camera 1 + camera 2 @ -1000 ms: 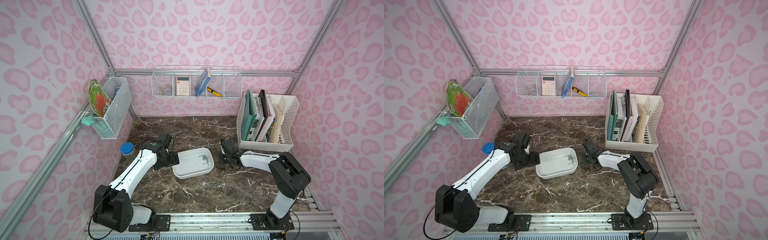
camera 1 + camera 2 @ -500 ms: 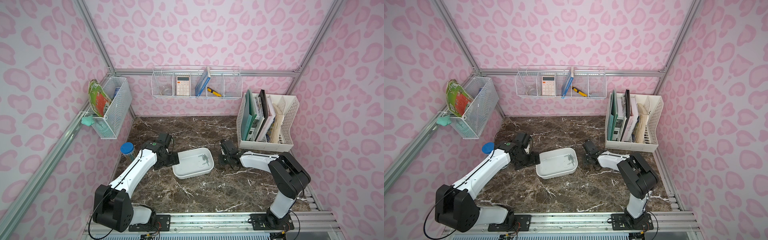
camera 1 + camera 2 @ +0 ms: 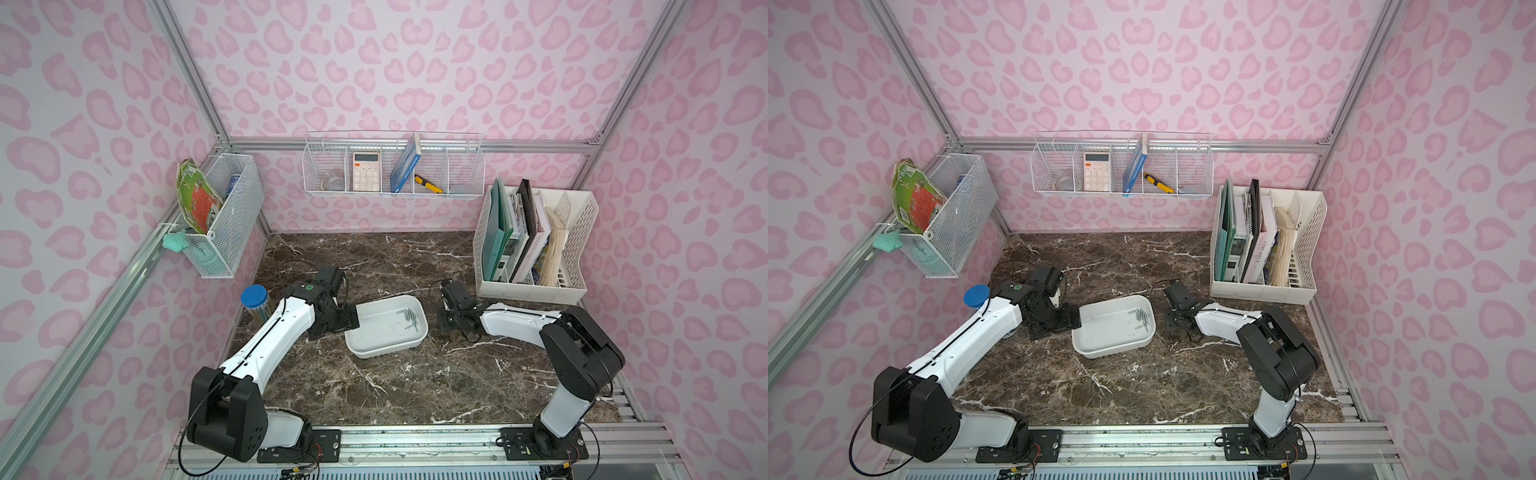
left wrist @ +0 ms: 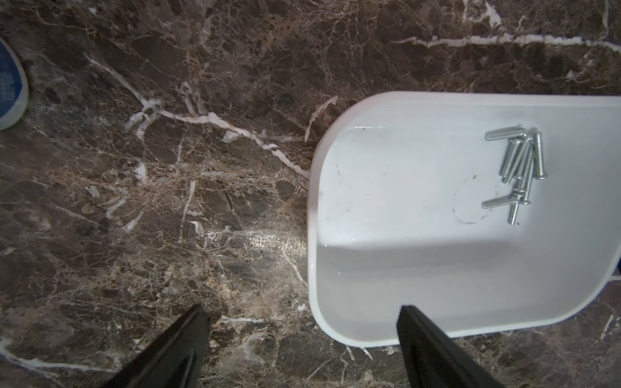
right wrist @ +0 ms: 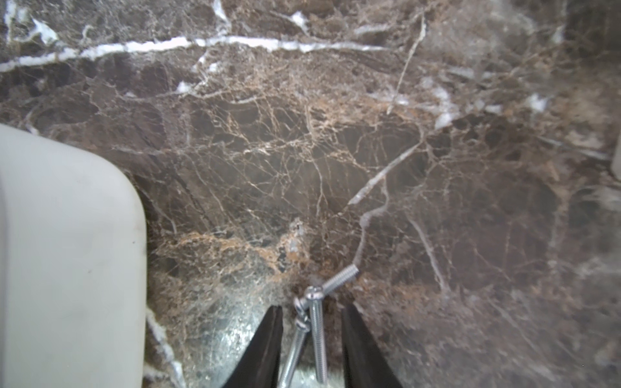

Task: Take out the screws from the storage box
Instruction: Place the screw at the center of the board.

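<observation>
On the marble surface (image 3: 395, 386) the white storage box (image 3: 382, 351) sits where it did a second ago. The left pincer (image 4: 302, 312) is spread wide and empty, with one finger over the box's near corner and the other over bare stone. The right pincer (image 5: 312, 307), shut a second ago, now stands parted just beside the box, and a few freed screws (image 5: 317, 327) lie loose on the surface between its fingers. That looks like one batch delivered, but the remaining screws (image 4: 519, 168) still cluster at the box's far end, so more trips seem needed.
</observation>
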Controlling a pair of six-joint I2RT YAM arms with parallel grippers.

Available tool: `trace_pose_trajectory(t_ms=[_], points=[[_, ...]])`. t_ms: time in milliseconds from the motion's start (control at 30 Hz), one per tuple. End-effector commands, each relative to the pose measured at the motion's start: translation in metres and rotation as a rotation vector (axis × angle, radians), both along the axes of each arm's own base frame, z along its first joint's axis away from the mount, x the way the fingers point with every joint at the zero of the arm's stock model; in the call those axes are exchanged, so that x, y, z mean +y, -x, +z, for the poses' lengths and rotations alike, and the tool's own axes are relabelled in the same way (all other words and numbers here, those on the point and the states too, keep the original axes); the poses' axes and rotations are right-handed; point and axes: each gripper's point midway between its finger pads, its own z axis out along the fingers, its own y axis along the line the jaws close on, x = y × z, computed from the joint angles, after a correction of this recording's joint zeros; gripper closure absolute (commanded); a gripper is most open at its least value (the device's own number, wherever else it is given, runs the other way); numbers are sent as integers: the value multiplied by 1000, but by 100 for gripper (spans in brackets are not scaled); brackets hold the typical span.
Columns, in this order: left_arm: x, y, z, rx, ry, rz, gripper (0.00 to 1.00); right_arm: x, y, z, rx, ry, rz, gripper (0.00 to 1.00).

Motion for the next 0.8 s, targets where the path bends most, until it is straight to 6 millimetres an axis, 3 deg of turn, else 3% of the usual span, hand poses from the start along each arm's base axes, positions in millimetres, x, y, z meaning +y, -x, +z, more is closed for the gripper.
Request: trace_pose_trajectory(t_ms=[0,133,267,467,567,767], points=[[0,2,1,13,-2,-13,8,-1,0,3,-5,4,-6,65],[0,2,1,12,-4,-16,8,1,-1,12,-17,-1,-4,65],[0,2,1,8,-5,-20,8,8,-5,41,-68,-20,13,64],[6,1,3,-10,-34,-5,7,51,-3,92,-131,-64,164,61],[8,1,3,-12,-42,-4,7,80,2,97,-113,-59,224,61],[9,0,3,-21,-47,11,7,116,2,66,-72,-18,262,64]])
